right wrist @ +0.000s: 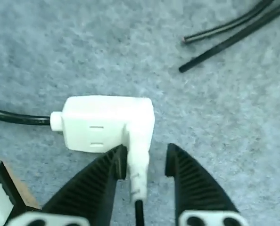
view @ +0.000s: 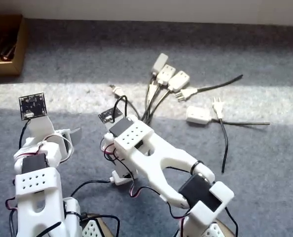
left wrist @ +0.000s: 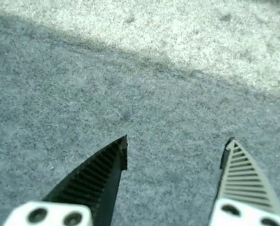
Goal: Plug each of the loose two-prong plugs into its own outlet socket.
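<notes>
You're in a carpeted room, home or office unclear: grey carpet (view: 265, 163), pale wall (view: 186, 9), brown box (view: 8, 68) beside it.

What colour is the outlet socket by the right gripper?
White; the outlet socket shows best in right wrist view.

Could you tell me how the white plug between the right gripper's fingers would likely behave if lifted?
The white plug looks like small hard plastic, so probably light and stiff in the right gripper. Its black cord seems floppy and may drag. It touches the white socket block, which might come along.
</notes>
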{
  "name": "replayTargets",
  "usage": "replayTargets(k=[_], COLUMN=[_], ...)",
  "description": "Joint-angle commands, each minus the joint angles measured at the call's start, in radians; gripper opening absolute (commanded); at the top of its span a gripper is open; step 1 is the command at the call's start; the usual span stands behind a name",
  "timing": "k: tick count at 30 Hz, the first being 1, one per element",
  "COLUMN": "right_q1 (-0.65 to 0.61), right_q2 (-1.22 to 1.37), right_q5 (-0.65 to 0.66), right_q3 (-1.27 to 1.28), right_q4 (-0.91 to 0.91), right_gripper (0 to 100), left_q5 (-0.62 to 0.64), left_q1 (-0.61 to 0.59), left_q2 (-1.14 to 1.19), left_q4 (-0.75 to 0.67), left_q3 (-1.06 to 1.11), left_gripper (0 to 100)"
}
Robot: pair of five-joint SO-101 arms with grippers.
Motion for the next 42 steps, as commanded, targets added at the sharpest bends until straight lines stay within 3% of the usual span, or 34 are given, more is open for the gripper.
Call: replayTargets(k=[1, 8, 15, 18, 21, 25, 28, 33, 39, 42], right_q1=[0.038, 0.041, 0.108, 0.223, 0.438, 0.719, 0.803, 0.814, 0.814, 0.875], right_q2=[-0.015, -0.013, -0.154, -0.263, -0.406, -0.63, -0.803, -1.113, -1.573, -1.724], right_q5=[0.008, 0.008, 0.012, 0.091, 0.183, 0.269, 0.327, 0.379, 0.393, 0.522], right_q3=[-0.127, -0.449, -0.707, -0.75, -0.74, -0.723, -0.575, -0.143, 0.469, 0.564], right_q4=[0.104, 0.343, 0.357, 0.357, 0.357, 0.357, 0.358, 0.346, 0.156, 0.15], right_gripper=[30.7, 36.1, 36.1, 36.1, 36.1, 36.1, 36.1, 36.1, 36.1, 36.1], left_q5=[0.005, 0.003, 0.003, 0.003, 0.003, 0.002, 0.002, -0.02, -0.256, -0.368], left_q1=[-0.001, 0.01, 0.012, 0.039, 0.071, 0.177, 0.298, 0.452, 0.568, 0.631], left_q2=[-0.013, -0.013, -0.007, -0.012, -0.012, -0.013, -0.013, -0.007, -0.004, -0.004], left_q4=[-0.017, -0.015, -0.015, -0.014, -0.002, 0.183, 0.367, 0.623, 0.713, 0.783], left_q3=[-0.005, -0.005, -0.005, -0.015, -0.07, -0.236, -0.418, -0.684, -0.661, -0.601], left_gripper=[33, 33, 32, 32, 32, 32, 32, 32, 33, 33])
